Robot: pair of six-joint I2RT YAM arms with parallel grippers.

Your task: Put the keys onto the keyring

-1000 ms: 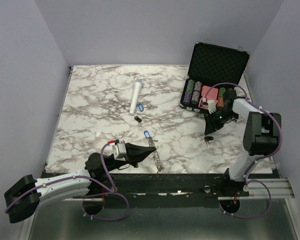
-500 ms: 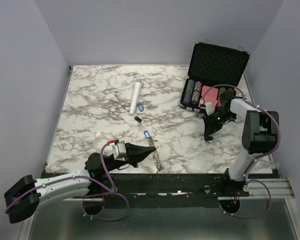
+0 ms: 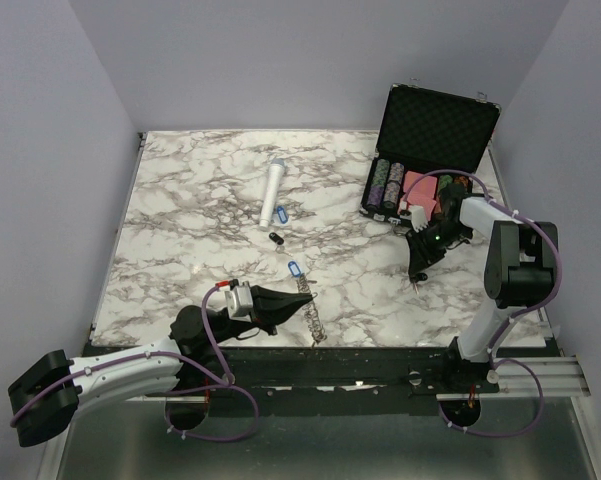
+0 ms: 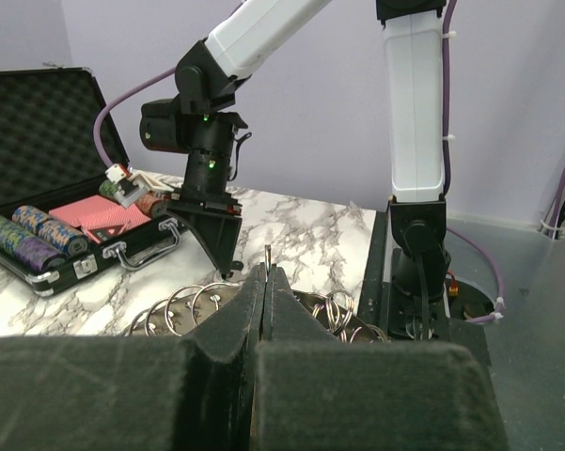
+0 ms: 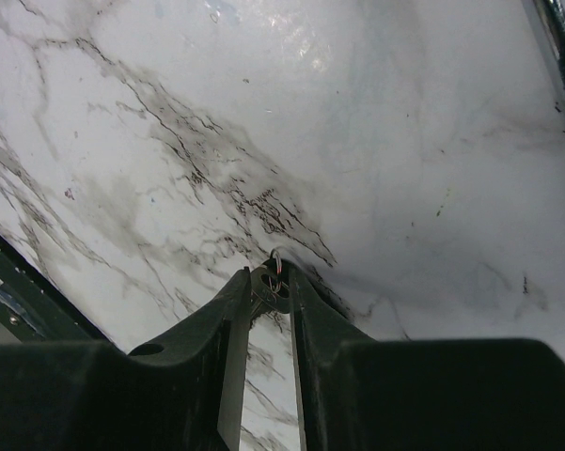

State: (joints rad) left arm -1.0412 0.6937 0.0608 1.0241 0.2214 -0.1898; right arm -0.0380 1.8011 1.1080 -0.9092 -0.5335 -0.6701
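Right gripper (image 3: 417, 271) has dropped onto a key (image 5: 274, 280) near the right edge, jaws narrowed either side of it, though I cannot tell if they pinch it. Near centre, left gripper (image 3: 302, 297) is clamped on the keyring (image 3: 316, 322); beyond lie a blue-tag key (image 3: 294, 270), a black tag (image 3: 275, 238) and a cylinder (image 3: 272, 193). Far right, the open case (image 3: 435, 120) holds chips (image 3: 387, 185) and cards (image 3: 420, 188).
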